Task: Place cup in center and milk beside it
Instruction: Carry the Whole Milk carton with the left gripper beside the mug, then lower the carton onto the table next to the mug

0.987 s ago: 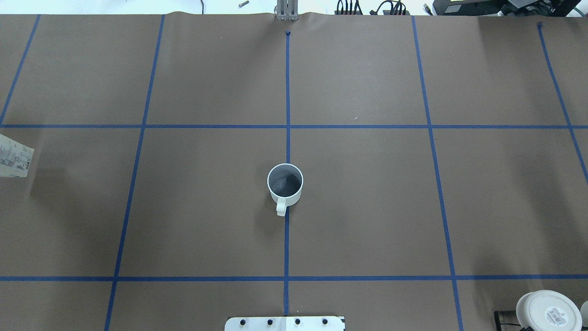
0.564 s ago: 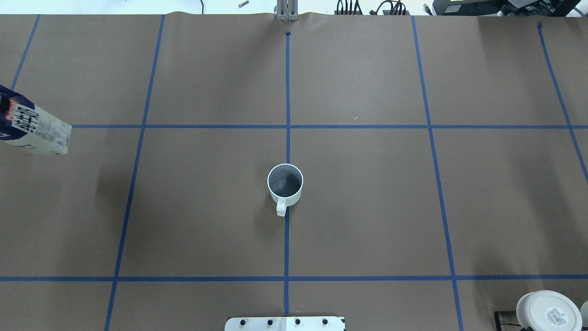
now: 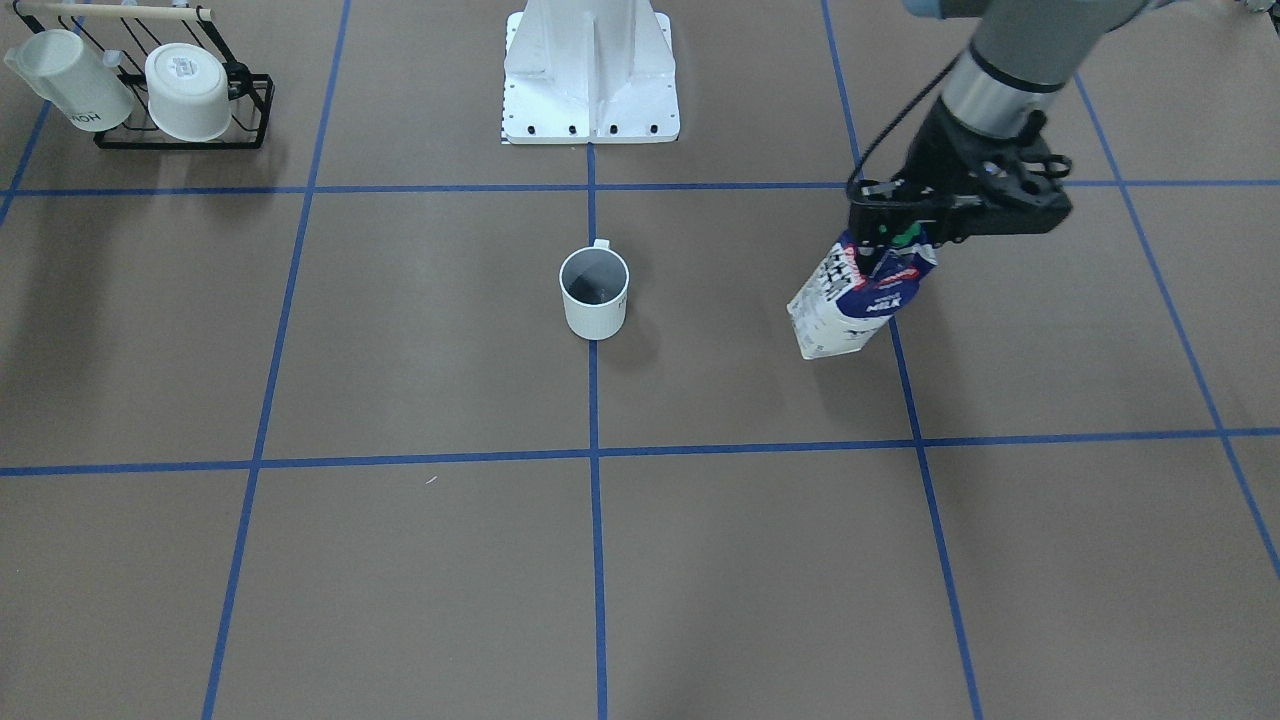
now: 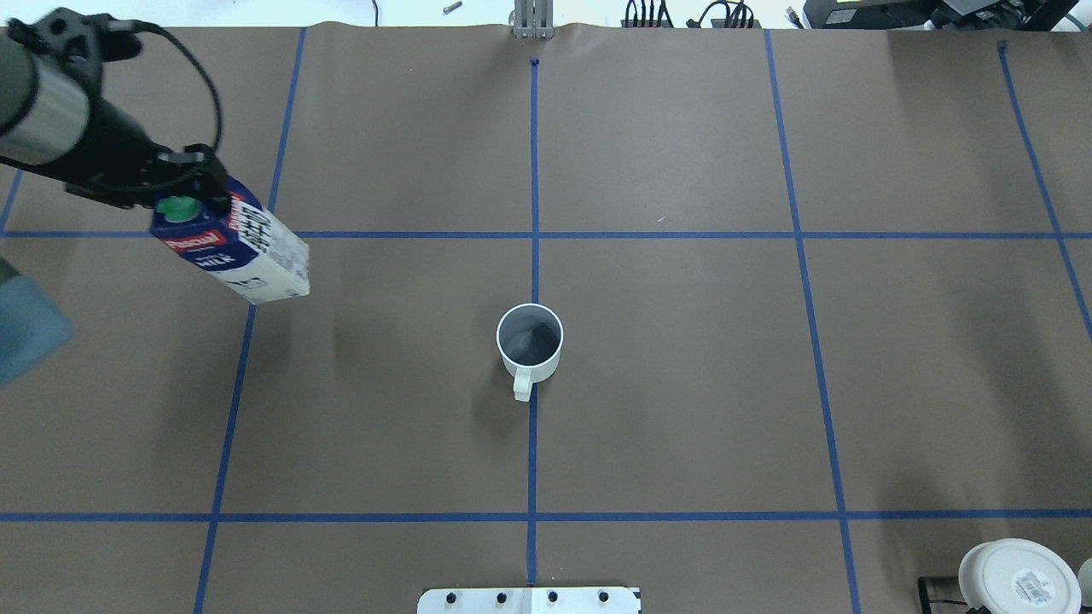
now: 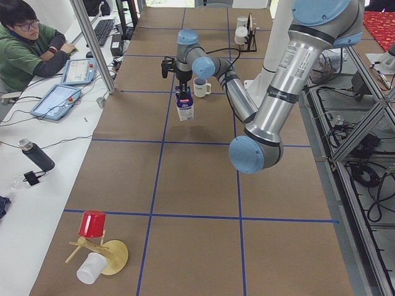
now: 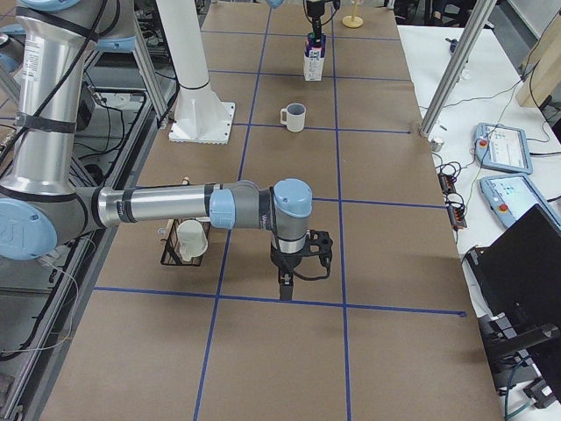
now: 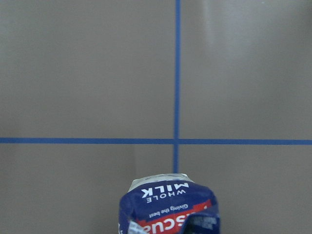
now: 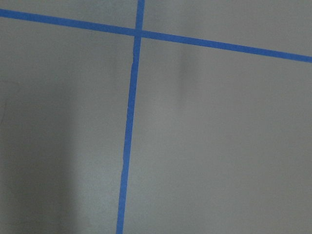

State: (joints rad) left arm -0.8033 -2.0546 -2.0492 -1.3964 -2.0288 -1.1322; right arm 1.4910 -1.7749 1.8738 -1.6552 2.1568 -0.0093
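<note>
The cup (image 4: 529, 341) is a small white mug with a dark grey inside. It stands upright on the centre blue line, also in the front view (image 3: 594, 293). My left gripper (image 4: 183, 194) is shut on the top of the milk (image 4: 243, 256), a blue-and-white carton with a green cap. It holds the carton above the table, well to the cup's left; the carton also shows in the front view (image 3: 860, 300) and the left wrist view (image 7: 168, 207). My right gripper (image 6: 296, 267) hangs low over the table far from both; I cannot tell whether it is open.
A black rack with white cups (image 3: 150, 90) stands at the robot's near right corner, partly seen overhead (image 4: 1015, 576). The white robot base (image 3: 590, 90) is on the near side of the cup. A red cup on a wooden stand (image 5: 92, 225) sits at the far left end.
The left arm has come in from the left edge, carrying the milk to the right toward the cup. The cup has not moved.
</note>
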